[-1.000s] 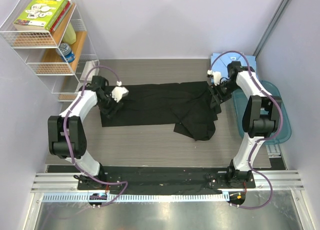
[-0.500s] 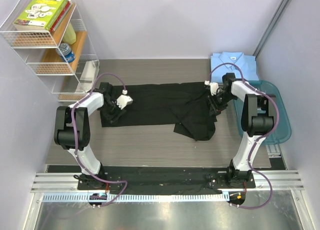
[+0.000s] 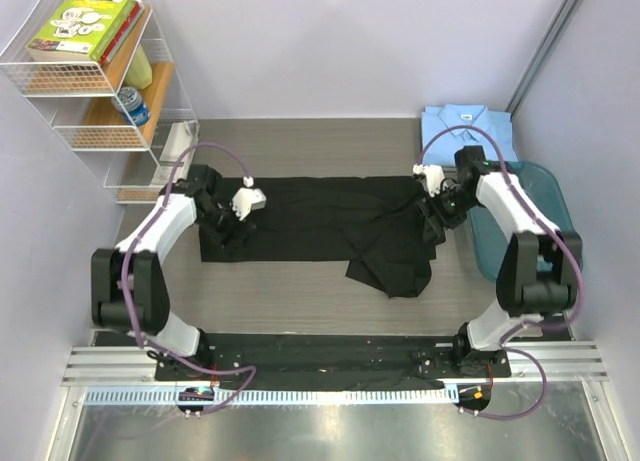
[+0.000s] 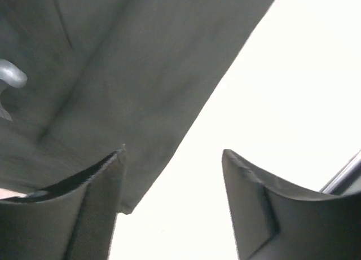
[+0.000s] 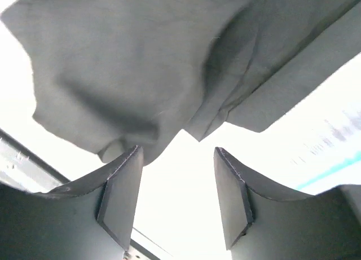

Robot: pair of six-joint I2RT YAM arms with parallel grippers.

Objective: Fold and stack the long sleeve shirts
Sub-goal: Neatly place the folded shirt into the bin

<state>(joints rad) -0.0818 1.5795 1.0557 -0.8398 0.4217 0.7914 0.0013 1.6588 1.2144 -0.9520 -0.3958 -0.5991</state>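
At the table's right edge, a teal tub [image 3: 558,196] sits partly behind the right arm, and we cannot tell what is in it. Just beyond its far end, the light blue shirt [image 3: 465,131] lies folded in the far right corner, with its collar toward the back wall. On the left wall, a wire shelf rack [image 3: 75,131] carries green-covered books [image 3: 85,23] on its top tier and a blue-capped can [image 3: 133,106] one tier down.

Between the two arms, the black shirt [image 3: 300,216] lies across the table [image 3: 300,296], its long axis running left to right. The left half is flat. The right end is bunched, with a loose fold spilling toward the near edge. We cannot make out which end holds the collar.

The left gripper [image 3: 225,226] hangs over the shirt's left end and the right gripper [image 3: 432,216] over the rumpled right end. In both wrist views the fingers stand apart with nothing between them.
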